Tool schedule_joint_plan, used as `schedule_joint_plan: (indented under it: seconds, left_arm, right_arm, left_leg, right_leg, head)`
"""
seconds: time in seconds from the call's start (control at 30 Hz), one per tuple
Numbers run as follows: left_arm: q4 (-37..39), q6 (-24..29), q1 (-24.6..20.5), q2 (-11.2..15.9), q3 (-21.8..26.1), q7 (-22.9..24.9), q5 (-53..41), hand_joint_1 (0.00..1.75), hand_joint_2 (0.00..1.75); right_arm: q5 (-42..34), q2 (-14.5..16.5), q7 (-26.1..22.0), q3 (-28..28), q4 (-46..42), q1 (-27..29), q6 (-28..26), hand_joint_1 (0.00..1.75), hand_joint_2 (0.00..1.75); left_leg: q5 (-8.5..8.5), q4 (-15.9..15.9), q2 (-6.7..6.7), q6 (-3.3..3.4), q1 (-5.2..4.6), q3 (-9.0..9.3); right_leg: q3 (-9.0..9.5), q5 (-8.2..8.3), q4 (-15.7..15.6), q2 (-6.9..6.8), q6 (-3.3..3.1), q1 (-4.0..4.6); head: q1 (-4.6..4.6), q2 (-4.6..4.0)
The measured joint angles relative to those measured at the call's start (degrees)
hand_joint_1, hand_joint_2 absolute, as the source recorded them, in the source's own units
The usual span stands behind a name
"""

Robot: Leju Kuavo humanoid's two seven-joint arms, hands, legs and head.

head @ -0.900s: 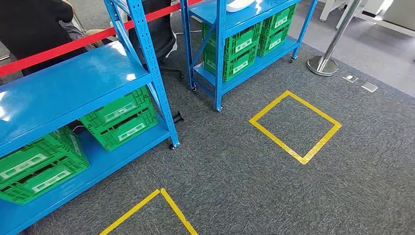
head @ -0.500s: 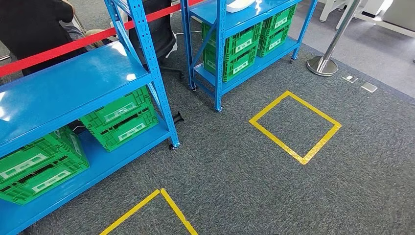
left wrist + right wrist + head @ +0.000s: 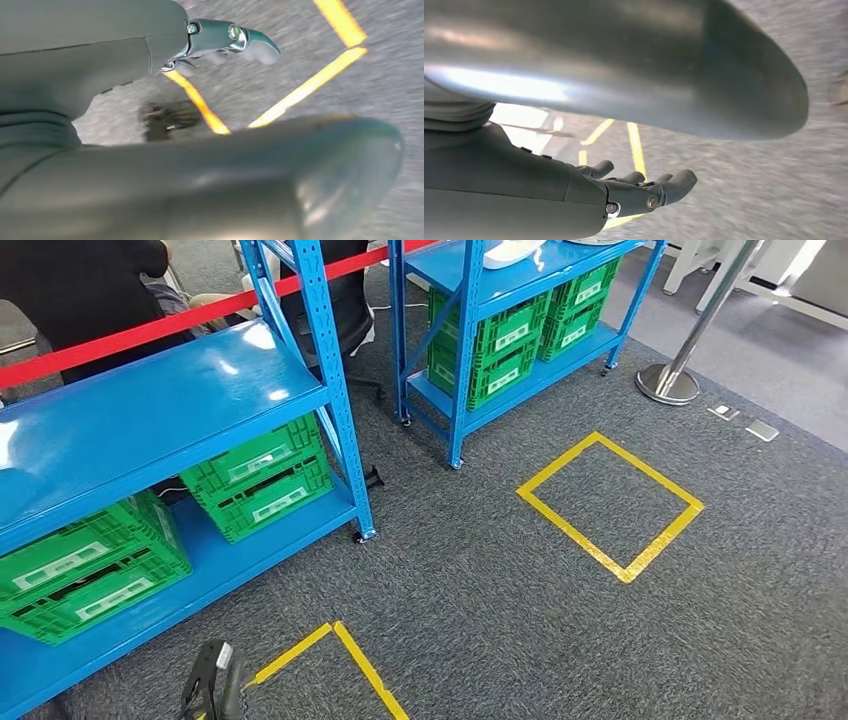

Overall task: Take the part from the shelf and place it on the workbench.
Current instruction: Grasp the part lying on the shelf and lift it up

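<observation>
The robot stands on grey carpet (image 3: 520,630) facing two blue steel shelf racks, and the step in hand looks like the approach: neither arm has reached for anything yet. The white, rounded part (image 3: 512,252) lies on the upper deck of the farther blue rack (image 3: 460,350), at the top edge of the head view and well apart from the robot; what lies past that edge cannot be seen, and no bench appears.

The left robot hand (image 3: 150,150) hangs over the carpet near a corner of yellow floor tape (image 3: 280,105), one dark finger stretched out and nothing in its grasp. The right robot hand (image 3: 574,190) also hangs low, its dark fingers (image 3: 674,185) lightly curved but apart, holding nothing.

To do this well, I judge the robot should close on the farther rack squarely, probably stopping in the yellow taped square (image 3: 610,502) in front of it (that seems to be its purpose). The nearer blue rack (image 3: 150,410), with folding green plastic crates (image 3: 265,480) beneath, stands between the left arm and the goal, so the arms are best kept low until past its post. The red barrier belt (image 3: 130,330) and the seated person (image 3: 80,280) behind it mark a side to avoid.
</observation>
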Motion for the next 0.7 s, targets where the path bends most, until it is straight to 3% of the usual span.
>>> schedule_joint_plan:
  seconds: [0.03, 0.07, 0.17, 0.23, 0.37, 0.43, 0.5, 0.53, 0.57, 0.6, 0.67, 0.7]
  left_arm:
    - [-0.3, 0.0, -0.2, 0.0, 0.0, 0.0, 0.0, 0.00, 0.00]
    - [-0.3, 0.0, 0.0, 0.0, 0.0, 0.0, 0.0, 0.00, 0.00]
    - [1.5, 0.0, 2.4, -0.1, 0.0, 0.1, 0.0, 0.00, 0.00]
    - [4.4, 0.0, 5.1, -0.1, 0.0, 0.2, 0.0, 0.00, 0.00]
    - [12.6, 0.0, 11.7, -0.4, 0.0, 0.3, 0.0, 0.00, 0.00]
    - [16.8, 0.0, 14.8, -0.4, 0.0, 0.3, 0.0, 0.00, 0.00]
    - [20.4, 0.0, 17.2, -0.2, 0.0, 0.3, 0.0, 0.00, 0.00]
    - [21.7, 0.0, 18.1, -0.1, 0.0, 0.3, 0.0, 0.00, 0.00]
    - [22.6, 0.0, 18.7, -0.1, 0.0, 0.3, 0.0, 0.00, 0.00]
    - [23.0, 0.0, 18.8, 0.0, 0.0, 0.3, 0.0, 0.00, 0.00]
    - [22.3, 0.0, 17.6, 0.0, 0.0, 0.3, 0.0, 0.00, 0.00]
    - [21.3, 0.0, 16.3, 0.1, 0.0, 0.2, 0.0, 0.00, 0.00]
  right_arm:
    - [0.0, 0.0, 0.0, 0.0, 0.4, 0.3, 0.0, 0.00, 0.00]
    - [0.0, -0.1, 0.0, 0.0, 0.6, 0.2, 0.0, 0.00, 0.00]
    - [0.0, -0.2, -0.2, 0.0, -1.0, -2.1, 0.0, 0.00, 0.00]
    - [0.0, 0.0, -0.3, 0.0, -3.7, -5.2, 0.0, 0.00, 0.00]
    - [0.1, 0.2, -0.5, 0.0, -11.6, -12.0, 0.0, 0.00, 0.00]
    - [0.0, 0.2, -0.5, 0.0, -15.8, -14.9, 0.0, 0.00, 0.00]
    - [0.0, 0.2, -0.5, 0.0, -19.3, -17.2, 0.0, 0.00, 0.00]
    - [-0.1, 0.2, -0.5, 0.0, -20.5, -17.9, 0.0, 0.00, 0.00]
    - [-0.1, 0.2, -0.5, 0.0, -21.3, -18.4, 0.0, 0.00, 0.00]
    - [-0.1, 0.2, -0.5, 0.0, -21.7, -18.4, 0.0, 0.00, 0.00]
    - [0.0, 0.2, -0.3, -0.1, -21.3, -17.3, 0.0, 0.00, 0.00]
    - [0.0, 0.2, -0.3, -0.1, -20.6, -16.3, 0.0, 0.00, 0.00]
  left_leg:
    - [-0.04, 0.2, -0.48, -0.07, 0.04, -0.14]
    - [-0.12, 0.4, -0.94, -0.19, 0.13, -0.22]
    - [-0.60, 1.2, -1.89, -1.04, 0.41, -0.45]
    - [-0.87, 1.5, -2.05, -1.83, 0.32, -0.74]
    - [-1.57, 2.4, -1.84, -3.05, 0.53, -1.27]
    - [-4.68, 7.6, -1.18, -3.35, 0.60, -3.70]
    - [-8.18, 15.4, -0.88, -3.46, 0.58, -7.63]
    - [-8.65, 17.7, -0.85, -3.46, 0.58, -8.86]
    - [-7.97, 17.8, -0.76, -3.39, 0.57, -9.08]
    - [-6.19, 15.4, -0.51, -3.28, 0.56, -8.00]
    - [-2.18, 7.2, 1.34, -2.89, 0.45, -3.91]
    - [-0.96, 4.0, 2.27, -2.66, 0.35, -2.30]
  right_leg:
    - [-0.81, -0.17, 1.6, 0.00, 0.18, -0.16]
    - [-0.39, 0.87, 0.8, 0.00, 0.33, -0.33]
    - [5.29, 5.82, -10.3, 0.78, 0.60, -0.80]
    - [6.94, 6.43, -13.5, 1.39, -0.02, -0.72]
    - [6.67, 6.65, -13.6, 1.03, -2.02, -0.52]
    - [6.59, 6.81, -13.7, 0.99, -2.64, -0.54]
    - [6.51, 6.76, -13.7, 0.97, -2.85, -0.35]
    - [6.52, 6.72, -13.7, 0.90, -2.90, -0.27]
    - [6.57, 6.68, -13.7, 0.73, -2.92, -0.22]
    - [6.68, 6.60, -13.7, 0.43, -2.89, -0.20]
    - [7.06, 6.33, -13.7, -0.62, -2.60, -0.07]
    - [7.22, 6.14, -13.7, -1.22, -2.30, 0.01]
  head:
    - [0.00, 0.00]
    - [0.00, 0.00]
    - [0.03, 0.01]
    - [-0.08, 0.01]
    - [-0.33, 0.00]
    - [-0.57, -0.01]
    - [-0.73, 0.00]
    - [-0.73, 0.00]
    - [-0.74, 0.00]
    - [-0.74, 0.00]
    - [-0.76, 0.01]
    - [-0.74, 0.01]
